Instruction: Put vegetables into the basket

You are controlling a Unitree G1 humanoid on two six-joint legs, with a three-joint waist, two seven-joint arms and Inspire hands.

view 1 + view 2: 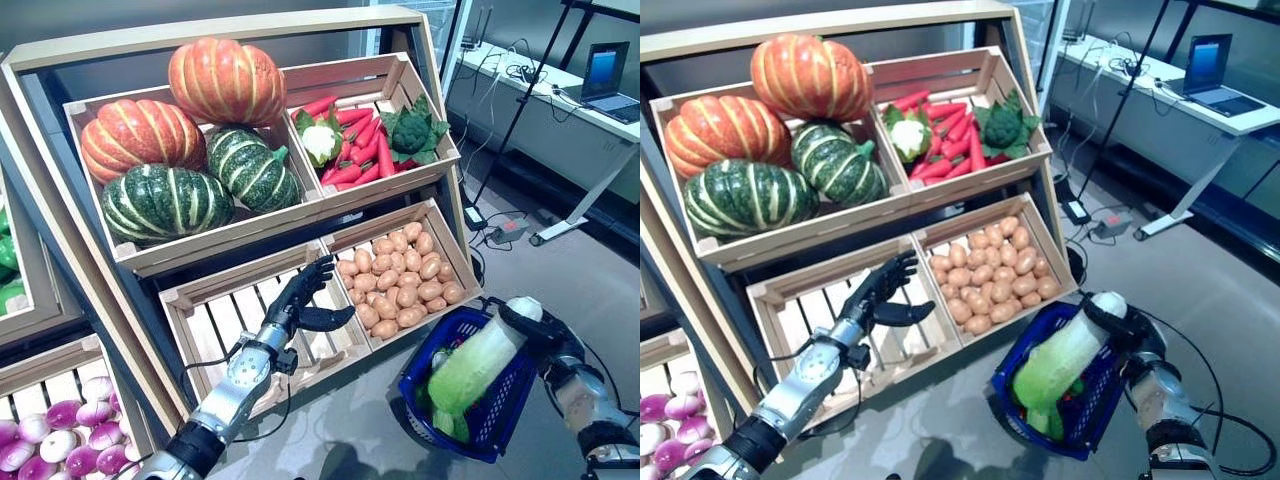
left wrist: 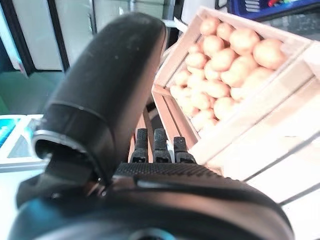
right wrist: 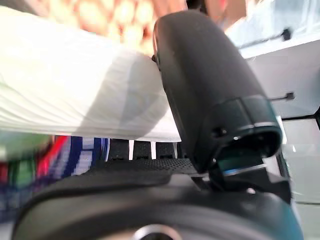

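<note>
— Where is the vegetable?
— The long pale cabbage with green leaves lies tilted in the blue plastic mesh basket, white stem end up. The right hand is wrapped round that stem end, thumb curled over it.

— And the left hand?
— Over the empty slatted wooden crate on the lower shelf, fingers straight and relaxed, grasping nothing.

— What surrounds it?
— Just beside is the wooden crate of small brown potatoes. Above sit striped orange and green pumpkins, and a crate with red chili peppers, a white cauliflower and green broccoli.
</note>
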